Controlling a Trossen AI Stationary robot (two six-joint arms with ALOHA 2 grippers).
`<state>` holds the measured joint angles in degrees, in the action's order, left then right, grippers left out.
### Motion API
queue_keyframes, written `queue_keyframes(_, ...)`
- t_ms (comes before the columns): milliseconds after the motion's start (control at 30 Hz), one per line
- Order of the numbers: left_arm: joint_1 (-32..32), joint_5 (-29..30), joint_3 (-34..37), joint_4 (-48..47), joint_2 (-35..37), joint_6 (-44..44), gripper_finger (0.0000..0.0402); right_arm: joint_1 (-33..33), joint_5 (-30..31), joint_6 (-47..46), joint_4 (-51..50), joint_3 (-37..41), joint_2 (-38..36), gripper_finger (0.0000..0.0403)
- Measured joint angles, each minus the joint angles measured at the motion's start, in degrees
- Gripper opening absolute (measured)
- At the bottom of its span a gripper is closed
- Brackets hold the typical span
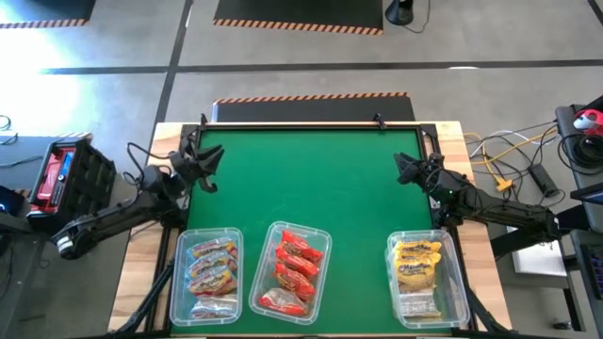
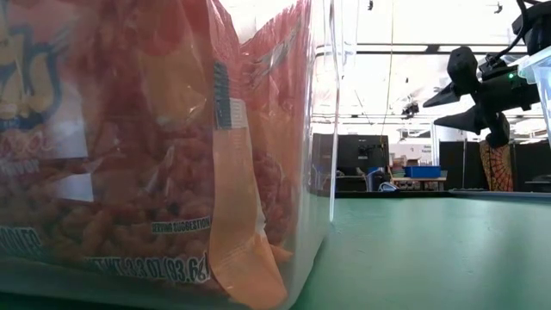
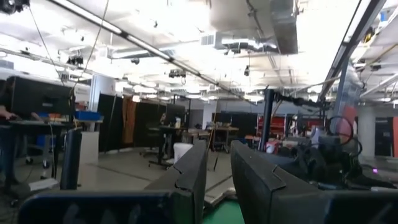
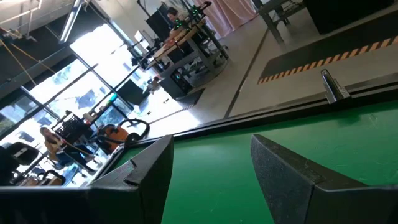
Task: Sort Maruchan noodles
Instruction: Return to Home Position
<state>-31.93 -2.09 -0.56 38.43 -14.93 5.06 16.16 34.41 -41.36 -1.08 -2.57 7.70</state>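
Maruchan noodles [image 1: 294, 262] all lie sorted by colour in three clear bins [image 1: 209, 232] along the near edge; nothing lies loose. Your left gripper [image 1: 212, 165] and right gripper [image 1: 401, 169] hang spread, empty, farther back.

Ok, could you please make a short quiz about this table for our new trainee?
1. True or false: a noodle packet lies loose on the green mat.
2. Which clear bin holds the red packets? A) left B) middle C) right
3. What do the left gripper and the right gripper hold?
Key: 1 false, every packet is in a bin. 2 B, the middle bin. 3 Nothing; both are open, at the mat's left and right edges.
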Motion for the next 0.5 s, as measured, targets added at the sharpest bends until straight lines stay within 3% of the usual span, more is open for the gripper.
queue_keyframes(500,-0.02,0.00,0.02,-15.88,13.05,0.00,0.0057,0.00,0.00,0.00,0.00,0.00,0.00,0.0203)
